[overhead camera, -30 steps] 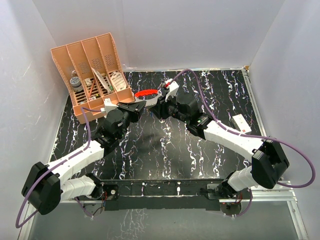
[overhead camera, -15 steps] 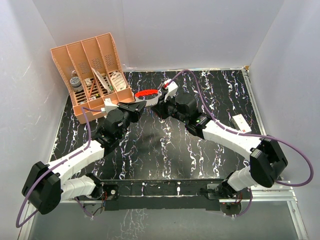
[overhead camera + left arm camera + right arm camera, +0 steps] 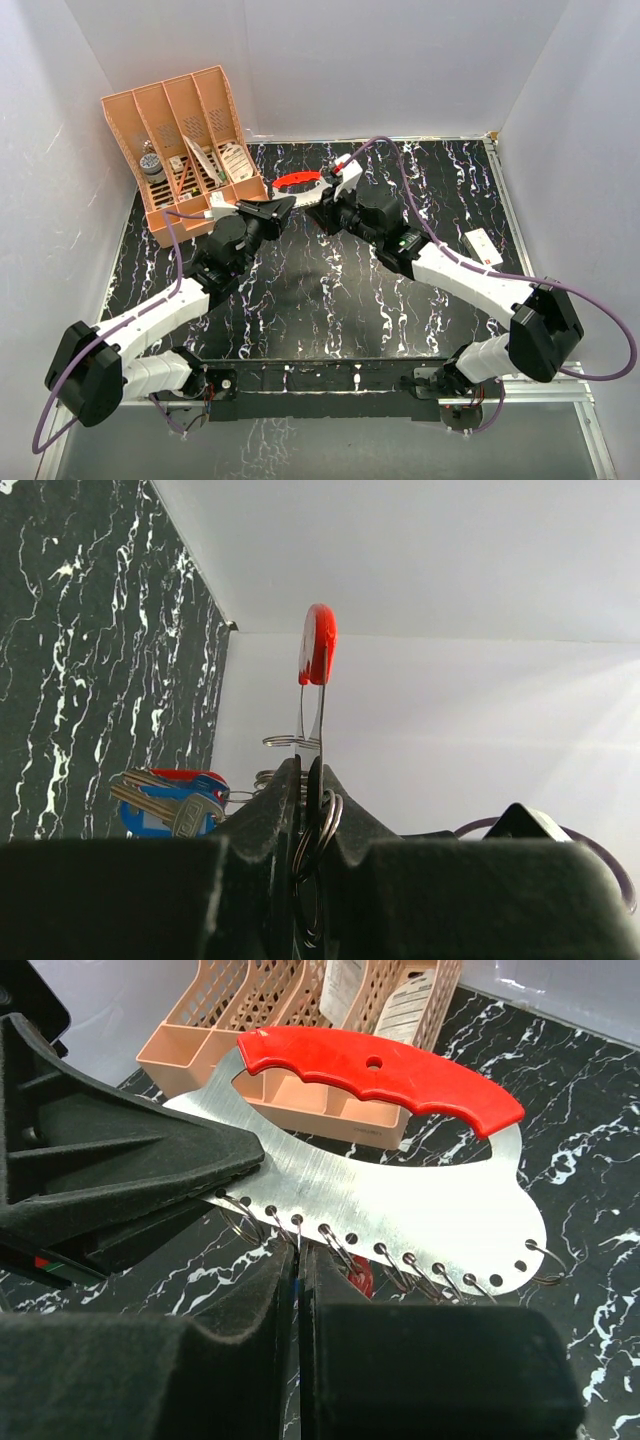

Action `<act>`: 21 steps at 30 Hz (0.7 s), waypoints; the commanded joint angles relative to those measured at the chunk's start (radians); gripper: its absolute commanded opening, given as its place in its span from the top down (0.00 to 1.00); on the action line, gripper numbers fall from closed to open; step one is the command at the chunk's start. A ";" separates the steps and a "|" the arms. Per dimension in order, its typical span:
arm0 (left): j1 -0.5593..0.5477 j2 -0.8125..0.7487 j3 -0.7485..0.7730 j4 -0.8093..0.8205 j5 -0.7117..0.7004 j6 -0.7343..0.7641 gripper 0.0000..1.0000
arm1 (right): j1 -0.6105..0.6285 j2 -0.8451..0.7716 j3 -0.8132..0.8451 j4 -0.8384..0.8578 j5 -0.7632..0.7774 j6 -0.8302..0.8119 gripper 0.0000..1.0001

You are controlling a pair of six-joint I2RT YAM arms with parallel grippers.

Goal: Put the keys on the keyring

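The flat brushed-silver metal keyring has a bright red plastic grip and a dotted row of dark holes. The two small keys have one blue head and one red, with pale silvery blades. The marble-patterned desk is black with white veins. The peach plastic file sorter has latticed walls.

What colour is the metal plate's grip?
The grip is red, clearest in the right wrist view.

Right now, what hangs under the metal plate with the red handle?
Small wire rings hang from the holes along the metal plate's lower edge. A blue-headed key and a red-headed key show beside them; the jaws of the left gripper cover how they attach.
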 commanded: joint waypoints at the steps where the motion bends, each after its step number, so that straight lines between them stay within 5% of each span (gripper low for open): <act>1: -0.005 0.022 0.031 -0.018 0.012 0.012 1.00 | -0.004 -0.068 0.032 0.085 0.037 -0.028 1.00; 21: -0.005 0.090 0.097 -0.147 -0.003 0.061 1.00 | -0.003 -0.089 0.062 0.023 0.076 -0.078 1.00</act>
